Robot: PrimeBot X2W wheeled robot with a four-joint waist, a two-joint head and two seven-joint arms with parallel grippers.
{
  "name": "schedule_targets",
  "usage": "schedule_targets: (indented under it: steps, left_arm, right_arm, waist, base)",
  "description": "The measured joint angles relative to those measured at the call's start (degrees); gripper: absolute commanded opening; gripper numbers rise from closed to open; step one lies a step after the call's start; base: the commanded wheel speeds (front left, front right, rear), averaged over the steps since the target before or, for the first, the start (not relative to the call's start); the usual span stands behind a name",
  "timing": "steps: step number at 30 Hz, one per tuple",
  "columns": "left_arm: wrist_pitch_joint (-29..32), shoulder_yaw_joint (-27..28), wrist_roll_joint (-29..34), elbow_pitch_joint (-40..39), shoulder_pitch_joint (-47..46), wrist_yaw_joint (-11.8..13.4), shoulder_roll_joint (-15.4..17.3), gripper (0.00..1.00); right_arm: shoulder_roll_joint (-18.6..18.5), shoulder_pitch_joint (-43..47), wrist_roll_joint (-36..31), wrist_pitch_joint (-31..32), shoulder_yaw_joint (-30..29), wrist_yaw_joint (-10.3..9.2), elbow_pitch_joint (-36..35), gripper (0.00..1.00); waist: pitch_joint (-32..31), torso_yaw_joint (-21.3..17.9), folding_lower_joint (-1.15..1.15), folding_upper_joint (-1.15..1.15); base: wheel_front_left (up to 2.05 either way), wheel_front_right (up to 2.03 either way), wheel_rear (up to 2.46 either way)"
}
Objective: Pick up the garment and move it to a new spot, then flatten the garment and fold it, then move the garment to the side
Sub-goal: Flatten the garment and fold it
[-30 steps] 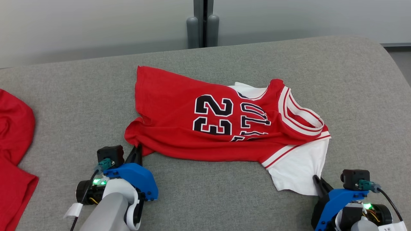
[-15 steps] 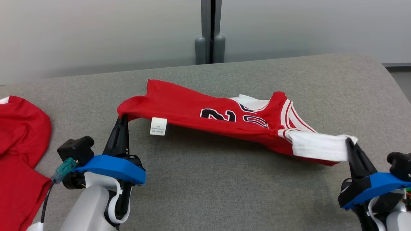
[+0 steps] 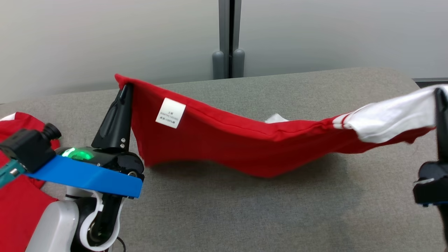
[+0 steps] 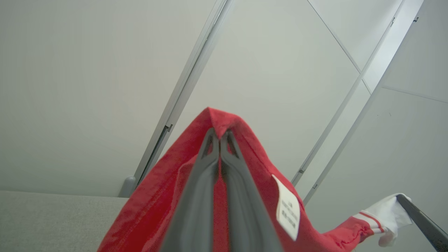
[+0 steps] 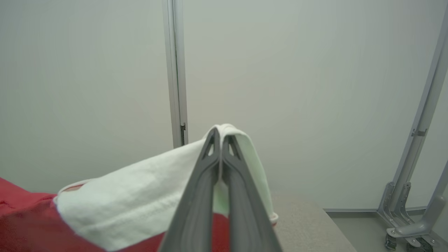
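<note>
Garment [image 3: 245,154], seemingly soft and light (it sags in the middle), hangs over the grey worktop [image 3: 245,217], left jaws pinching its red corner, right jaws its white sleeve.

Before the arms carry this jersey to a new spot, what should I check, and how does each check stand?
1. The left end effector is shut on a red corner of the red and white basketball jersey: ok.
2. The right end effector is shut on its white sleeve: ok.
3. Jersey taut between the grips: not ok, its middle sags.
4. Sagging middle clear of the grey fabric table: cannot tell.
5. Jersey apart from the other red garment at the left: ok.
</note>
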Motion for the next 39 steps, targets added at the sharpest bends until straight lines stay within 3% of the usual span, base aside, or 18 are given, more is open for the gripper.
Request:
schedule_targets:
  steps: [6, 10, 15, 21, 26, 31, 35, 39]
  left_arm:
    - [7.9, 0.5, -7.1, -9.0, -3.2, 1.9, 0.3, 0.0]
    - [12.5, 0.4, -7.5, -9.8, -7.6, 3.0, 2.3, 0.0]
    - [16.9, -0.3, -7.1, -3.3, -14.2, 4.1, 3.7, 0.0]
    - [18.5, -1.3, -3.1, 9.1, -28.2, 3.5, 4.5, 0.0]
    - [14.8, -0.9, 3.0, 18.9, -41.5, 2.0, 6.0, 0.0]
    - [7.3, 0.9, 4.6, 26.6, -51.8, -0.5, 4.0, 0.0]
    - [2.5, 0.4, 6.4, 31.4, -55.6, -3.7, 4.0, 0.0]
    - [-1.1, -1.6, 8.2, 35.2, -55.2, -5.6, 3.7, 0.0]
  right_arm:
    - [-4.1, -6.9, -0.3, 2.9, -0.6, 0.01, -5.0, 0.0]
    - [-7.4, -13.0, 0.4, 5.0, 0.9, 0.0, -4.1, 0.0]
    - [-9.7, -22.1, 2.9, 6.2, 3.2, 0.01, 4.4, 0.0]
    - [-11.5, -38.6, 4.7, 2.0, 7.9, 0.0, 21.1, 0.0]
    - [-11.9, -54.1, 3.7, -6.4, 12.4, 0.03, 34.5, 0.0]
    - [-10.7, -66.2, -0.2, -18.5, 11.9, 0.01, 44.6, 0.0]
    - [-10.5, -70.8, -1.3, -25.1, 12.3, 0.01, 49.8, 0.0]
    - [-10.9, -69.4, -1.1, -26.4, 13.8, 0.01, 54.6, 0.0]
  waist:
    - [0.3, 0.1, 0.0, 0.0]
    - [1.7, -0.2, 0.0, 0.0]
    - [5.8, -0.9, 0.0, 0.0]
    - [13.7, -2.2, 0.02, 0.01]
    - [19.5, -2.6, 0.03, 0.02]
    - [22.2, -1.9, 0.02, 0.02]
    - [22.7, -1.8, 0.0, 0.01]
    - [23.8, -2.0, 0.0, 0.0]
  base:
    - [0.0, 0.0, 0.0]
    - [0.0, 0.0, 0.0]
    - [0.0, 0.0, 0.0]
    - [0.0, 0.0, 0.0]
    - [0.0, 0.0, 0.0]
    - [0.0, 0.0, 0.0]
    - [0.0, 0.0, 0.0]
    - [0.0, 0.0, 0.0]
